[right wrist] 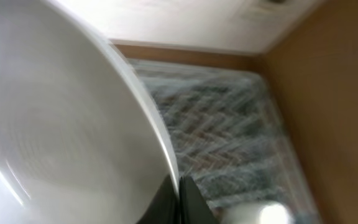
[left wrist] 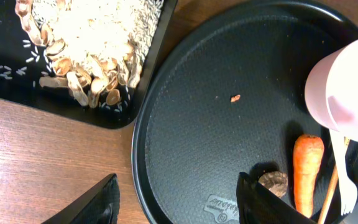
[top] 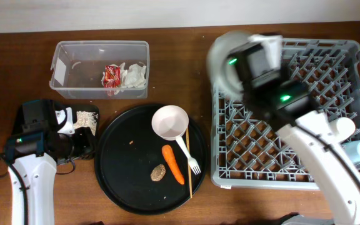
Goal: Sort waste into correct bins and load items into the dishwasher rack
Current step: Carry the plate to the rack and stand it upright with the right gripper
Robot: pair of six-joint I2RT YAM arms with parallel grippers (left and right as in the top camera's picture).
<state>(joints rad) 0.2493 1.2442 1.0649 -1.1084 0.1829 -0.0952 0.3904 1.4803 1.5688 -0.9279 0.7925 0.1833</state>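
White round plate [top: 218, 61] in right gripper [right wrist: 179, 200]

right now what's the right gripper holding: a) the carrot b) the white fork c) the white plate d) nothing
C: the right gripper is shut on the rim of the white plate, while the carrot and the white fork lie on the round black tray.
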